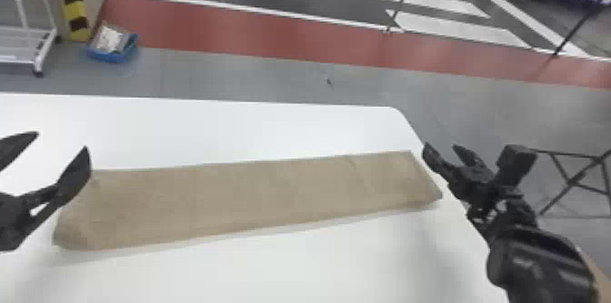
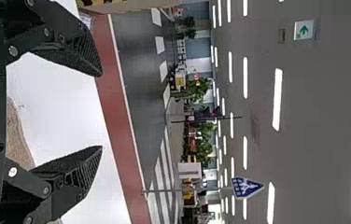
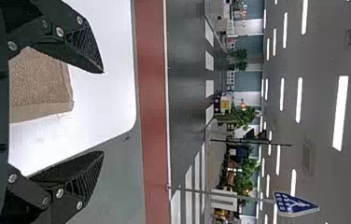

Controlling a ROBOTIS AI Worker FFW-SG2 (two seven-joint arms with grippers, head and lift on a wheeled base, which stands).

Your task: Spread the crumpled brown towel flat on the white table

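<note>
the brown towel (image 1: 254, 197) lies as a long, fairly smooth band across the middle of the head view, tipped slightly up toward the right. its lower left end (image 1: 75, 234) is rounded and a little rumpled; the lower right corner (image 1: 434, 196) looks squarer. it rests on the white table (image 1: 227, 131), its right end near the table's slanting right edge.

the narrow shape suggests a folded towel, so treat your step as opening out the layers, with much of the spreading probably left. find the free top layer along a long edge first; you can't tell from here which edge opens. pinch just that layer near both ends, lift both sides together, and draw it across the band at an even pace. keep light tension sideways, or the middle may sag and crease. go gently at the right end, since a hard pull could take cloth over the edge.

your left gripper (image 1: 62, 140), at the left of the frame, has its fingers apart and empty. your right gripper (image 1: 440, 144), just beyond the towel's upper right corner in the frame, also has its fingers apart with nothing clamped.
</note>
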